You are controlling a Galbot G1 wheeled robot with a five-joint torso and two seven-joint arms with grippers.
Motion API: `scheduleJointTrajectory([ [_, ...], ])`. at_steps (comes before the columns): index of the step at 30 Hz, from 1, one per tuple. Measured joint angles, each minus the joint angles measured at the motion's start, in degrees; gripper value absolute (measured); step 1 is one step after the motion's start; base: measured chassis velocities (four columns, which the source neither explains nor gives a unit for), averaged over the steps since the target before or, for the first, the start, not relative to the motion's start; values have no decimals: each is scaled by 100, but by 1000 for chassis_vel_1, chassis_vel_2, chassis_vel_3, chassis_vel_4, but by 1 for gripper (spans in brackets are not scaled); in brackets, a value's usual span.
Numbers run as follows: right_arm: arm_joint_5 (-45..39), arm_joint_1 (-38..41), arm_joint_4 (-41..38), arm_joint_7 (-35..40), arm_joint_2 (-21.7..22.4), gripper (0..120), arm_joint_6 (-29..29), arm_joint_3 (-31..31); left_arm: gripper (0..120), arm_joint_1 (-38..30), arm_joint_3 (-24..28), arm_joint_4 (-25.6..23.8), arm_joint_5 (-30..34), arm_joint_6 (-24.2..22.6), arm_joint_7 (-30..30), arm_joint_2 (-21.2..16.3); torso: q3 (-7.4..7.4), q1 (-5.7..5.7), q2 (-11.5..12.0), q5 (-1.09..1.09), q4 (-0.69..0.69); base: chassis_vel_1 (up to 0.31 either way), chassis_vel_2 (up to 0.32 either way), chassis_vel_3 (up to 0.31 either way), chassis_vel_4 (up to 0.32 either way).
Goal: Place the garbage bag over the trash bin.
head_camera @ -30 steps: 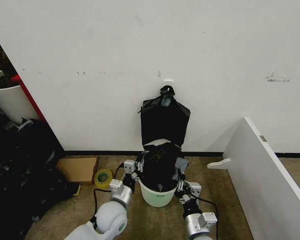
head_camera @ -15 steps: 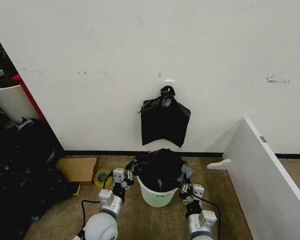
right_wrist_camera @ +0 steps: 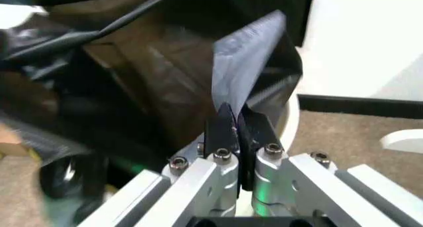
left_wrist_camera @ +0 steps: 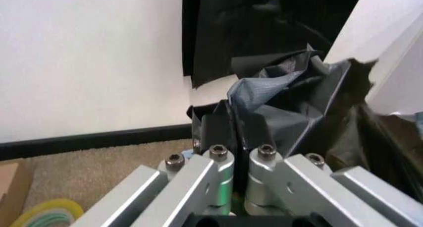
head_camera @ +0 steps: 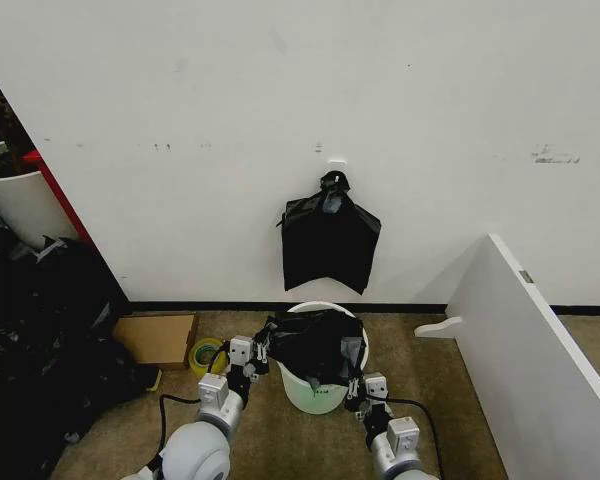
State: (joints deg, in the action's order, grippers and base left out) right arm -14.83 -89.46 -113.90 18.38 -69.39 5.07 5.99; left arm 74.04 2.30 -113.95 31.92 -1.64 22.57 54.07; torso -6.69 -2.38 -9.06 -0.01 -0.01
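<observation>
The garbage bag [head_camera: 313,345] hangs crumpled between the grippers over the mouth of the trash bin [head_camera: 315,395], which stands on the carpet near the foot of the white wall, below a flat black bag with a knotted top [head_camera: 328,243] hanging on that wall. The left gripper [head_camera: 257,351] pinches the bag's edge at the bin's left side, its jaws closed tight on a fold of the black plastic, as the left wrist view confirms [left_wrist_camera: 235,138]. The right gripper [head_camera: 355,383] is clamped the same way on the opposite edge, at the front right of the bin, with a thin ridge of film rising between its closed fingers [right_wrist_camera: 233,130]. The far arc of the white rim shows bare behind the bag, so the mouth does not look fully seated there. To do this step well, both grippers should probably pull the film taut between them, draw the edge outward past the rolled rim and then downward evenly, so the opening hooks over the lip instead of slumping inside. Uneven pulling risks tearing such thin plastic or tipping the light bin.
</observation>
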Motion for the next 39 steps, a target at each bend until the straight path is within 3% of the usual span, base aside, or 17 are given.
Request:
scheduleJointTrajectory([
  [10, -225, 156, -162, 451, 490, 0, 731, -56, 0, 67, 97, -163, 233, -463, 249, -188, 0, 0, 0, 2, 0, 0, 0, 0, 0],
  [29, -658, 329, -355, 901, 754, 0, 2000, -338, 0, 256, 43, -677, 785, -1604, 714, -543, 0, 0, 0, 1, 0, 0, 0, 0, 0],
  [39, -951, 464, -297, 959, 738, 0, 2273, -408, 0, 257, -10, -709, 910, -1936, 757, -642, 0, 0, 0, 1, 0, 0, 0, 0, 0],
])
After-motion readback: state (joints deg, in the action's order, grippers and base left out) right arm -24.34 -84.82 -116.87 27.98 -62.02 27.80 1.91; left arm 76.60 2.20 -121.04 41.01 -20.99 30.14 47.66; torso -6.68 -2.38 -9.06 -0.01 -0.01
